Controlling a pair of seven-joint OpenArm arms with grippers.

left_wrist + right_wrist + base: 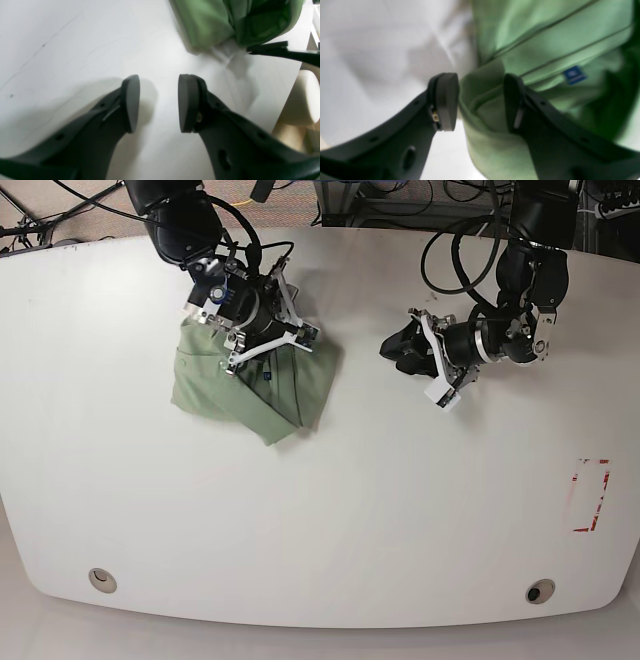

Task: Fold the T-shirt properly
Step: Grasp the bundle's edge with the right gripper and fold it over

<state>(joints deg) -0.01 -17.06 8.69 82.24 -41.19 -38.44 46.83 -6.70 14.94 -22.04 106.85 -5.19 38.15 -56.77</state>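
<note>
White tabletop (pixel 330 510) lies bare toward the near edge. Farther back sits the T-shirt (pixel 250 385), bunched into a rough wedge whose long axis slants across the table. The right gripper (pixel 481 100) straddles a hemmed fold by the blue label (pixel 573 74); its jaws are parted around cloth, not yet pinching. The left gripper (pixel 158 102), open and empty, hovers well apart, so the right arm is nearer.

Sage-green T-shirt (pixel 255 385), bunched in a rough bundle, small blue label showing, on the white table (pixel 350 510)
</note>
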